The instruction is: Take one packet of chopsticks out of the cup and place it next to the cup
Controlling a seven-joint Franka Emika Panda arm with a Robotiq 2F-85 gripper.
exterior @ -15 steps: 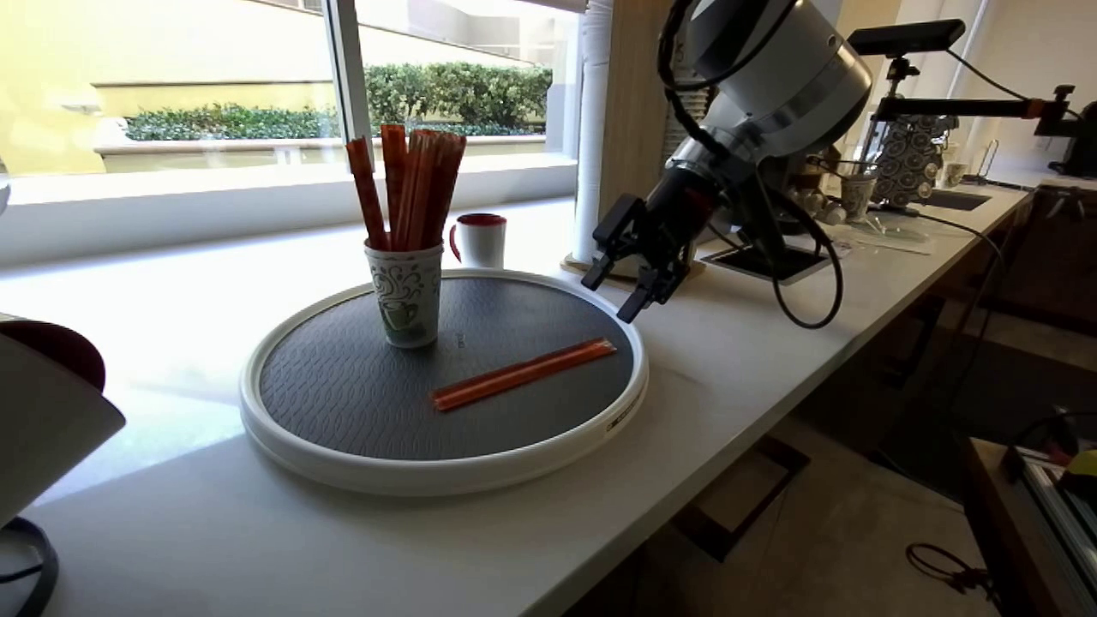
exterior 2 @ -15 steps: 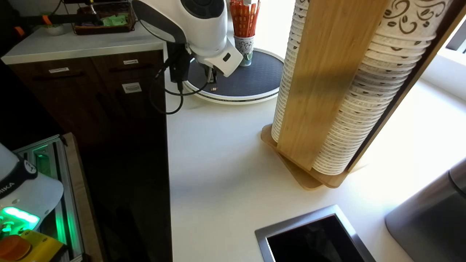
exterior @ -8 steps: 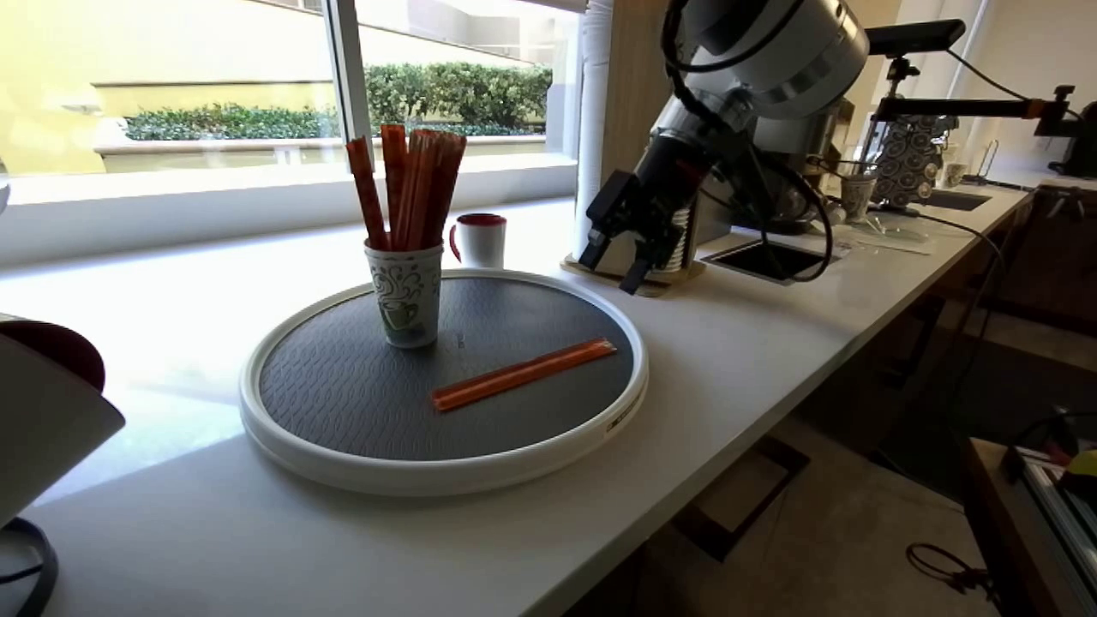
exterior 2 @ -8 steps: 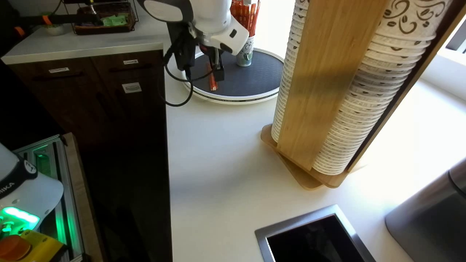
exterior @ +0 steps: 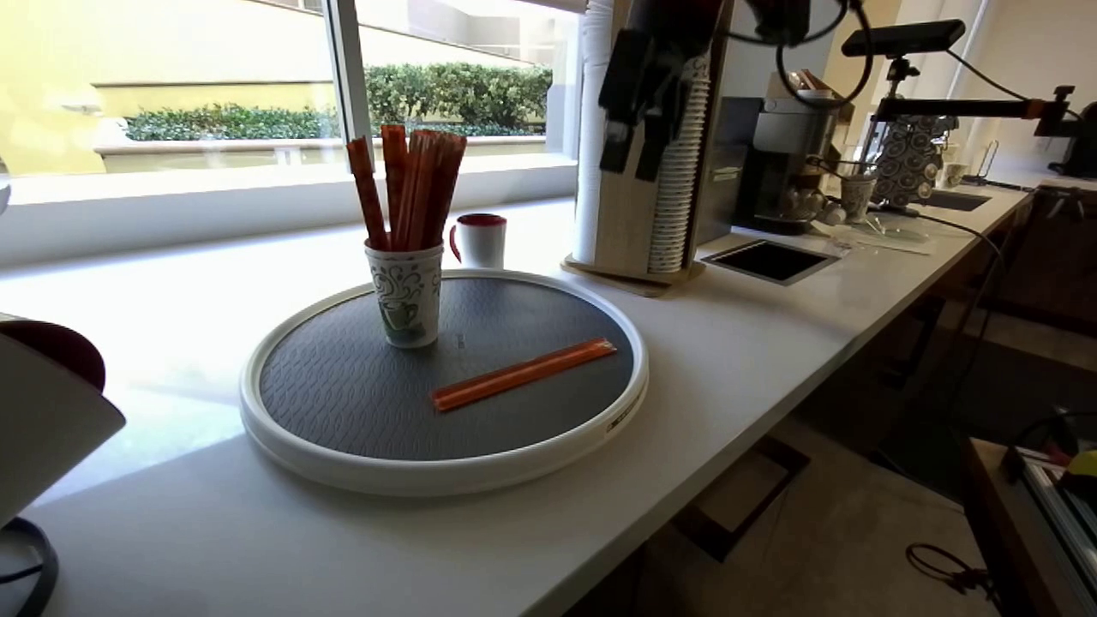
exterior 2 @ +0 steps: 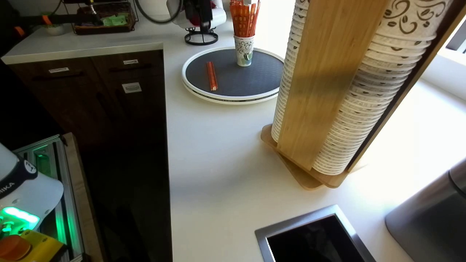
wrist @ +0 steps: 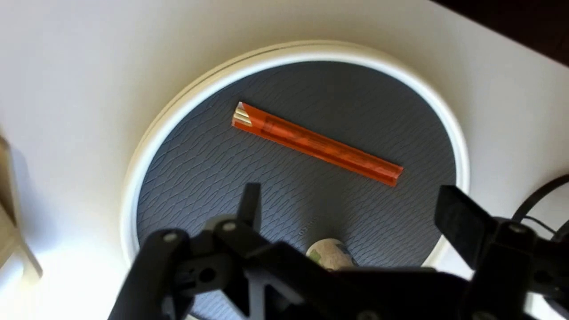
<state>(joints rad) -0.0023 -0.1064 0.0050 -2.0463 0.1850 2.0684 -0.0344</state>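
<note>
Pincer (exterior: 632, 164) now higher than before, apparently closer to vertical

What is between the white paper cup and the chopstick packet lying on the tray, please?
Only the grey surface of the round tray, with a small mark, lies between the cup and the packet, as an exterior view shows.

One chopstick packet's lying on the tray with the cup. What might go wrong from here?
The open gripper might catch the chopstick packets jutting from the paper cup, which looks top-heavy and could tip. Swinging aside, it might bump the wooden holder of stacked cups. Dipping too low, it could nudge the loose packet on the tray.
</note>
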